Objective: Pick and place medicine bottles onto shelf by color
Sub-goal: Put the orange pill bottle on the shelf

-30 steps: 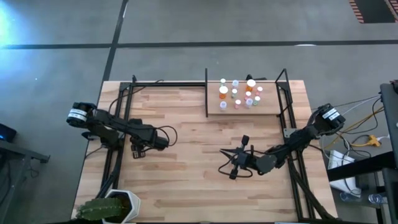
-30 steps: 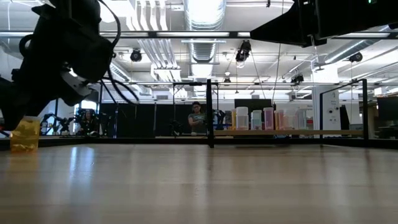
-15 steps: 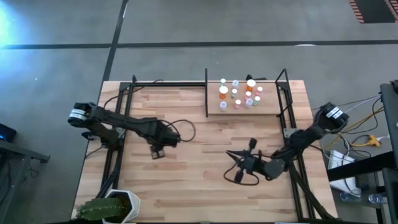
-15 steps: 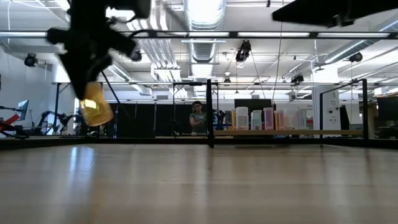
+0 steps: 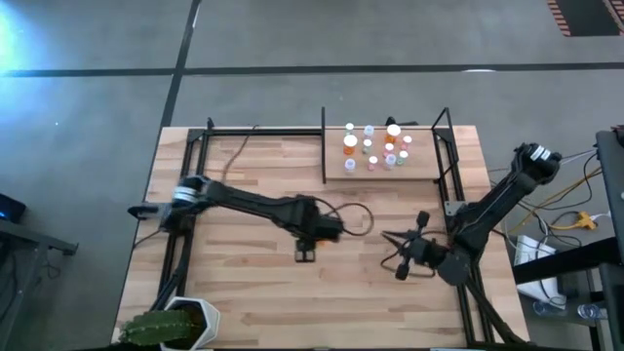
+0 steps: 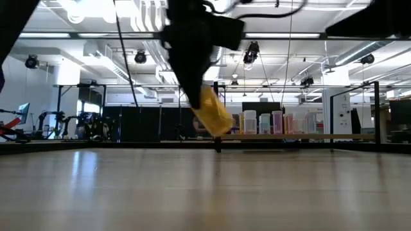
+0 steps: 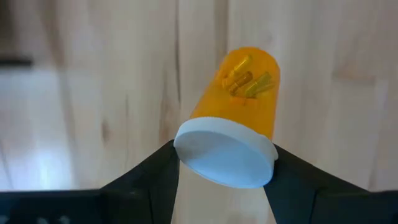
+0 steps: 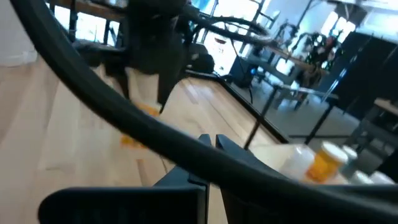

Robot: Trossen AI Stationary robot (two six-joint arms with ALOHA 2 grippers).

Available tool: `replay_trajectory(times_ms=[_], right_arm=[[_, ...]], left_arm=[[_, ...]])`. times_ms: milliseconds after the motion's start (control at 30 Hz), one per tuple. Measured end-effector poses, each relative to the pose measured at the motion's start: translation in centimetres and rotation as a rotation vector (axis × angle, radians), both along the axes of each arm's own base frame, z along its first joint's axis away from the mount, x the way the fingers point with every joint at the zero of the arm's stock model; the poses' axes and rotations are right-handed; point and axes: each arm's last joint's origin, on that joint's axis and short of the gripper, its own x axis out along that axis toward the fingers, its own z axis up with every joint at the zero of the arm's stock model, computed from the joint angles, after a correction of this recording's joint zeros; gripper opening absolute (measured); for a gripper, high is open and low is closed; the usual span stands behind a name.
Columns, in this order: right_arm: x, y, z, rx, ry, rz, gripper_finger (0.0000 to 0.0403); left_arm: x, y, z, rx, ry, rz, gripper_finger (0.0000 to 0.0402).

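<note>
One orange medicine bottle (image 7: pixel 231 127) with a white cap was clamped in the left claw (image 5: pixel 322 226), held clear above the middle of the table (image 5: pixel 253 292) and tilted (the low view showed it hanging off the wood). About ten more bottles (image 5: pixel 373 146) stood clustered on the shelf (image 5: pixel 419 174) at the far right of the table, several orange, with green and pale ones among them. The right claw (image 5: pixel 408 252) was high above the table near the right edge, its fingers closed together on nothing. A potted plant (image 5: pixel 171 327) occupied the near left corner. The table was light wooden planking; beyond it lay grey floor, and the low view showed a hall with ceiling lights.
</note>
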Motion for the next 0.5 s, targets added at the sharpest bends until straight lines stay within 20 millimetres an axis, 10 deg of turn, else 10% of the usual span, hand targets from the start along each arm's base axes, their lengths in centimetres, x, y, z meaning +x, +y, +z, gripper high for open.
replay_trajectory(times_ms=[267,500], right_arm=[[-2.1,-2.4,-0.4,0.107,-0.055,-0.015,0.0015],[-2.4,-2.7,-0.8,0.125,-0.061,-0.017,0.0015]], left_arm=[[5.2,-0.4,-2.6,0.04,-0.002,-0.093,0.0178],[5.5,-0.3,-3.6,0.088,0.066,-0.166,0.0178]])
